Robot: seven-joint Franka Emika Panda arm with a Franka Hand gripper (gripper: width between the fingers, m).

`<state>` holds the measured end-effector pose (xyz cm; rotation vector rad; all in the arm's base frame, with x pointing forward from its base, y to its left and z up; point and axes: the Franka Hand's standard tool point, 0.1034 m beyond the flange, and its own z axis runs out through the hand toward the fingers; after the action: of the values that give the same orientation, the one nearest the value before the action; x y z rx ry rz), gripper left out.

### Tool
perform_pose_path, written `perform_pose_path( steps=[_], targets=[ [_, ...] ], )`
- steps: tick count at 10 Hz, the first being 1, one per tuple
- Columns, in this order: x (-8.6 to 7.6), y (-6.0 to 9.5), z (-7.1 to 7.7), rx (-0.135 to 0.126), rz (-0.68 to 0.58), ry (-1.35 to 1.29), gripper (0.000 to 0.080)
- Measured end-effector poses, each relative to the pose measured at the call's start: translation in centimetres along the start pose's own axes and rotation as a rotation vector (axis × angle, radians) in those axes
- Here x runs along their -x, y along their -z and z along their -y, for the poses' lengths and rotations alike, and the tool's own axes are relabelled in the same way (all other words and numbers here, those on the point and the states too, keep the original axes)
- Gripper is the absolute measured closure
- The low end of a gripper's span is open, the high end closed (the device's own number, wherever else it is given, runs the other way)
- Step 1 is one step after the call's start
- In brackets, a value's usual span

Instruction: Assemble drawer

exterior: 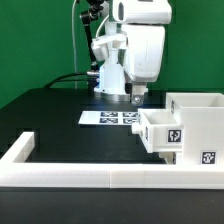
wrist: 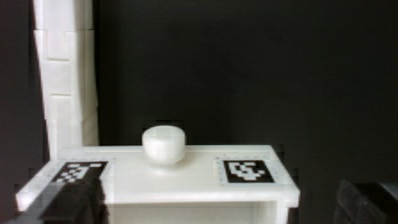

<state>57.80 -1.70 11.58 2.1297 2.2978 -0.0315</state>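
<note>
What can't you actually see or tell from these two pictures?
- Gripper: exterior view too small to show open or shut; wrist view cuts its fingers off at the edge.
- Drawer box: cut off at the exterior view's right.
- Drawer's inside: wrist view shows only its knob face and a strip of the inside.

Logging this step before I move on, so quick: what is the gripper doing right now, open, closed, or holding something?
Gripper: open and holding nothing; its fingers stand apart above the small drawer with the knob.
</note>
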Motion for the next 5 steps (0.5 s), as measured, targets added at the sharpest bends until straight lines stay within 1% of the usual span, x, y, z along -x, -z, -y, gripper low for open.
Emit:
perform_pose_path(
  steps=[1,2,3,4,5],
  targets=[
    [0.1,-0.1,0.0,-0.002,-0.001,0.000,0.0151],
    [0.7,-1.3,0.1,-0.007,-0.050,0.041,0.0151],
    [1.5,-2.4,-0.3,-0.022,-0.120,0.020,0.0151],
    [1.8,-2.8,-1.1,-0.030,-0.164,0.011,0.0151],
    [2.0,-3.0,-1.6,-0.026,-0.199,0.004,0.0151]
  ],
)
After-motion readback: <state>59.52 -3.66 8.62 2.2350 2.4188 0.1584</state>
